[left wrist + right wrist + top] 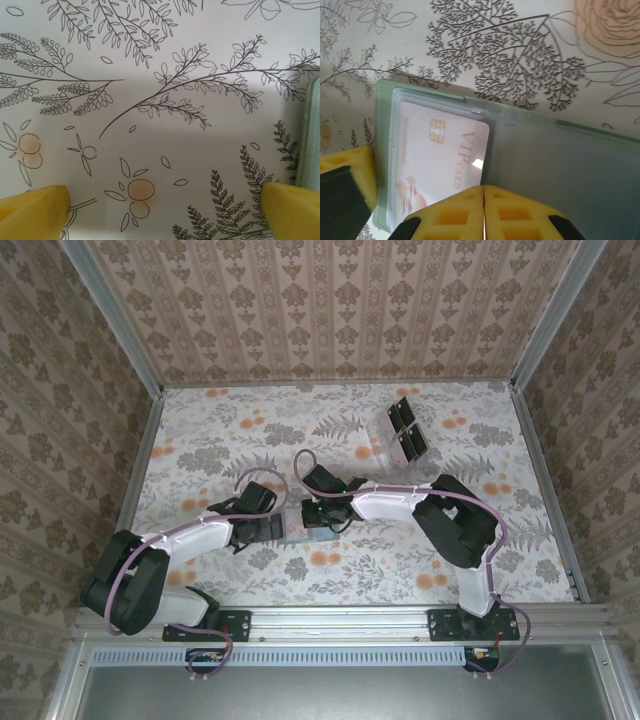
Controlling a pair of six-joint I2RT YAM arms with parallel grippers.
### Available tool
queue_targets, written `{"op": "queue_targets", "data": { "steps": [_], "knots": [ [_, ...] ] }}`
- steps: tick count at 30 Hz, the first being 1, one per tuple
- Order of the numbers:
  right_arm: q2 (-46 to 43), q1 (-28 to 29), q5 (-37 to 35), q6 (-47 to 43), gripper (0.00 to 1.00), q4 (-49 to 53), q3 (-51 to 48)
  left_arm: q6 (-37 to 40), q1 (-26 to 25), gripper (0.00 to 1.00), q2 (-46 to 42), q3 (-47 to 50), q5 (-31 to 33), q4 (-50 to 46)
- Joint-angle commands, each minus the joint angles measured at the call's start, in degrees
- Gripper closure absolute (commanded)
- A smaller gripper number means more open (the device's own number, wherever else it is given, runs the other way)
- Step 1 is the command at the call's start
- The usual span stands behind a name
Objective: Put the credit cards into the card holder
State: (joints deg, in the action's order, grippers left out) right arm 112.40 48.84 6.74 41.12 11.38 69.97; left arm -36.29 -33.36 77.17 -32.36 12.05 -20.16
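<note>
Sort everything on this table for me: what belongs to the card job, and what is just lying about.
Belongs to the job:
card holder, lying open
VIP card, in its clear sleeve
right hand, shut over the holder
left hand, open beside it

Just lying about:
clear rack with dark panels

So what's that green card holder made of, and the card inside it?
The card holder looks like soft plastic or fake leather, matte dull green, with a seam line along its edge. Its pocket seems to be clear plastic film: it shines and the card shows through. The credit card looks like stiff glossy plastic, pinkish-white with printed letters and a gold chip.
</note>
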Motion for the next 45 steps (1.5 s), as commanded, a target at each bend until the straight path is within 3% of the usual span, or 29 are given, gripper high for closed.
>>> {"op": "queue_targets", "data": {
  "steps": [1,11,14,19,23,35,45],
  "knots": [
    [1.96,0.98,2.17,0.97,0.9,-0.3,2.21,-1.24,-0.38,0.0,2.72,1.94,-1.8,3.46],
    [1.51,1.49,3.3,1.14,0.9,-0.76,2.93,-1.4,-0.65,0.0,1.9,1.78,-1.87,3.0],
    [-1.08,1.07,2.87,0.98,0.85,-0.7,1.99,-1.15,-0.65,0.0,0.84,1.26,-1.38,1.81],
    [-6.75,-0.25,1.16,-0.41,0.68,0.06,-0.48,-0.53,-0.39,0.0,-3.1,0.25,-0.47,-1.14],
    [-8.36,-1.92,-0.3,-3.65,0.64,2.71,-0.97,-0.27,-0.21,0.0,-6.15,-0.81,-0.31,-3.2],
    [-4.16,-4.19,1.8,-13.96,0.61,6.66,3.56,-1.72,-2.6,0.0,-6.26,-3.68,-1.78,-2.86],
    [-1.14,-6.28,2.38,-16.34,0.61,6.39,3.37,-2.8,-6.35,0.0,-0.99,-5.12,-0.74,-0.43]
  ]
}}
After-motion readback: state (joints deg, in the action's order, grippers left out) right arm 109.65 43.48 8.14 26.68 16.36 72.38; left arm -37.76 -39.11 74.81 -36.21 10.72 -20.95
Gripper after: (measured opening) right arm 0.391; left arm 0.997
